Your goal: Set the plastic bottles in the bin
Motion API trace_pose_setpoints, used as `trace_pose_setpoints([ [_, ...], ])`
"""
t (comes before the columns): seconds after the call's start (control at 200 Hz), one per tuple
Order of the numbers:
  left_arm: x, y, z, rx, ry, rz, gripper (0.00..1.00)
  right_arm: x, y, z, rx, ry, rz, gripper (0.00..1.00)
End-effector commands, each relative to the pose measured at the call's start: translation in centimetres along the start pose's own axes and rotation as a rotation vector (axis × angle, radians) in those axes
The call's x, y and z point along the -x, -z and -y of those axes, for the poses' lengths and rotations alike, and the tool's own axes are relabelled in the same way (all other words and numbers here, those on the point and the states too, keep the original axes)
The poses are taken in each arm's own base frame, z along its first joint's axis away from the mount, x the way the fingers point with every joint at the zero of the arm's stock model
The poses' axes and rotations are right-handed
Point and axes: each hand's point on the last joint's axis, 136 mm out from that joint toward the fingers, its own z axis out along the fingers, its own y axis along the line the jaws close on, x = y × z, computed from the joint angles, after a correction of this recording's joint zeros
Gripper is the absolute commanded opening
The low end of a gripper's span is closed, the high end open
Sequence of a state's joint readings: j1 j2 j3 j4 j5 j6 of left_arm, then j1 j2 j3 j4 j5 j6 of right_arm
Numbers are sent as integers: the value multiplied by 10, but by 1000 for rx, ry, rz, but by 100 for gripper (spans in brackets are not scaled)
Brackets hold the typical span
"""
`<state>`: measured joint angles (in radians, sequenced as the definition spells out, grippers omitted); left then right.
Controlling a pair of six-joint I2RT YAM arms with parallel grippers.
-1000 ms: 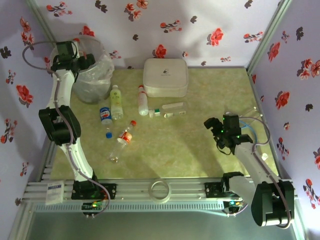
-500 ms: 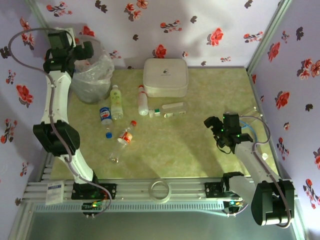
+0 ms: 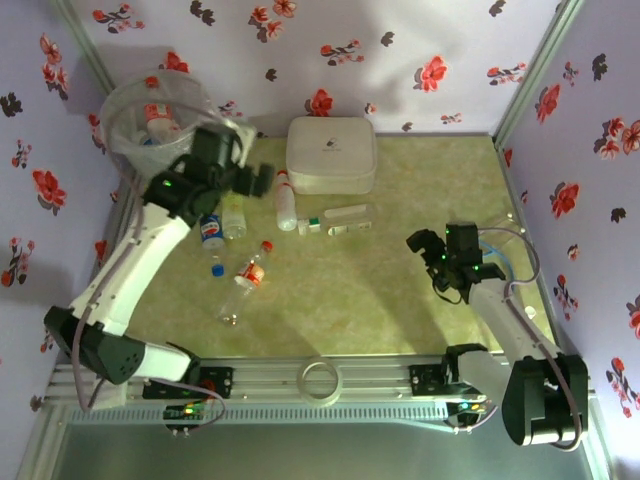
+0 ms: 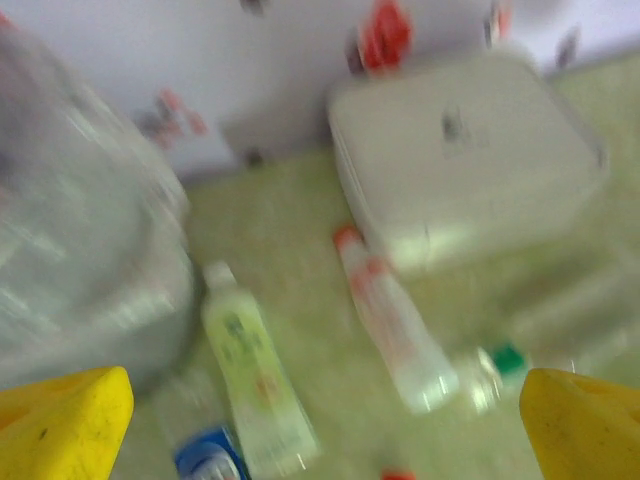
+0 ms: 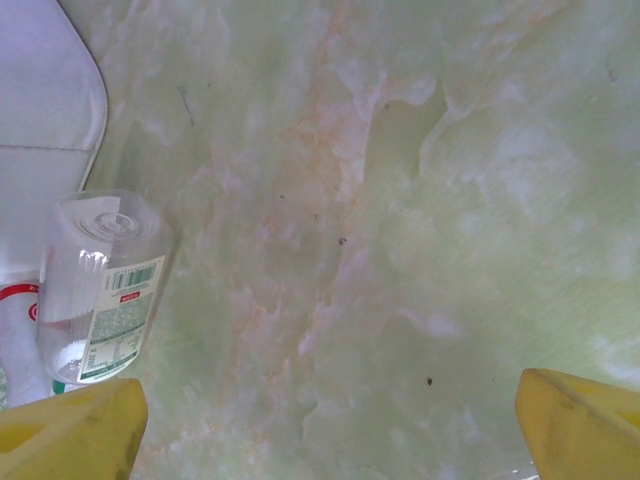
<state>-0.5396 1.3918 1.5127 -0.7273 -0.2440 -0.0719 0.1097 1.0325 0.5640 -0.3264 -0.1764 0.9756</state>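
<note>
Since the plastic bottles (image 3: 232, 205) are small, thin-walled and look mostly empty, I judge them light and springy. They are apt to roll or squirt sideways under a pinch, and slick where the label wraps. The sound hold is across the middle of the body, fingers square to its long axis.

Several lie loose on the table (image 3: 380, 290) between the bin (image 3: 112, 125) and the white box (image 3: 330, 155): a pale green bottle (image 4: 255, 390), a red-labelled bottle (image 4: 390, 330) beside it, and a blue-labelled bottle (image 4: 210, 460) nearer the arm. At least one red-capped bottle (image 3: 156, 118) sits inside the bin.

The left gripper (image 4: 322, 420) hangs above the green and red-labelled pair, its yellow fingers spread wide with nothing between them. The right gripper (image 5: 330, 425), well apart, is likewise wide open and empty, looking down at a clear bottle (image 5: 105, 290) near the box's corner.

The box crowds the red-labelled bottle and the bin wall sits close to the green one — neighbours may get nudged.
</note>
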Motion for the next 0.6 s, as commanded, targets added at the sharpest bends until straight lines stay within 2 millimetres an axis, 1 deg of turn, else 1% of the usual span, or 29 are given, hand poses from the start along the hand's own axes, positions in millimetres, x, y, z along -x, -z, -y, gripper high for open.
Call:
trace_pose_setpoints([
  [0.0,-80,-20,24,-1,34,-223,100,9,-6,-4,-14,20,10,96],
  [0.08,-121,-30,41,-30,51,-317,100,6,-20,-9,2,-4,-30,96],
  [0.165,-158,-33,58,-58,15,-422,100,2,-32,-18,41,-39,-78,95],
  [0.225,-181,-32,63,-56,-30,-500,100,1,-37,-24,56,-49,-97,95],
  [0.3,-207,-33,63,-40,-40,-578,100,1,-39,-25,46,-41,-95,95],
  [0.41,-236,-38,70,-53,-24,-642,100,1,-42,-24,28,-38,-97,95],
  [0.48,-248,-43,73,-54,-9,-662,100,1,-41,-28,34,-39,-98,95],
  [0.595,-267,-49,70,-29,-11,-704,100,2,-38,-33,36,-24,-90,95],
])
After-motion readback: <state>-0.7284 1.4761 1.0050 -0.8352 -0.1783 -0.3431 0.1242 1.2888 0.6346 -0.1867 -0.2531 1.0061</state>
